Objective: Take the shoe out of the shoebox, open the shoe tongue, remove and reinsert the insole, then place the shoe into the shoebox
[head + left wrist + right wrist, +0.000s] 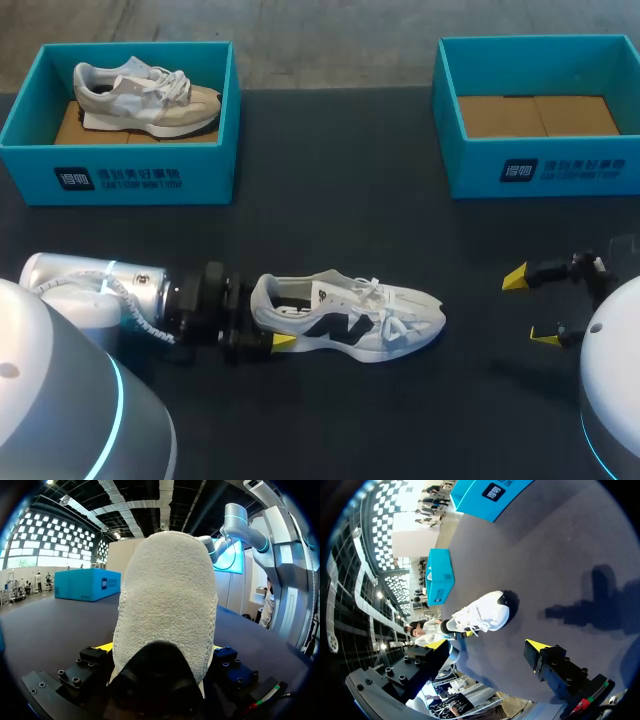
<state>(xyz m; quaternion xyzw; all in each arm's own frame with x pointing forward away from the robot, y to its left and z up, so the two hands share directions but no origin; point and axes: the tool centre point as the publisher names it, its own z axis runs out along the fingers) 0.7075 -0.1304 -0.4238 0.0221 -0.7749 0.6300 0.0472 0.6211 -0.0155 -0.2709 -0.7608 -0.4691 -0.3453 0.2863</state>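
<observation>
A white shoe (350, 318) with a black side mark lies on its sole on the dark table, toe to the right. My left gripper (268, 315) is at its heel with the fingers open on either side; one yellow tip shows on the near side, the other is hidden behind the heel. In the left wrist view the pale heel (165, 595) fills the space between the fingers of this gripper (160, 647). My right gripper (530, 307) hangs open and empty at the right, well away from the shoe (482, 612); its own view shows its fingers wide apart (487, 647).
A teal shoebox (120, 165) at the back left holds a beige shoe (145, 95). A second teal shoebox (540, 165) at the back right shows only its cardboard floor. Dark table stretches between the boxes and the white shoe.
</observation>
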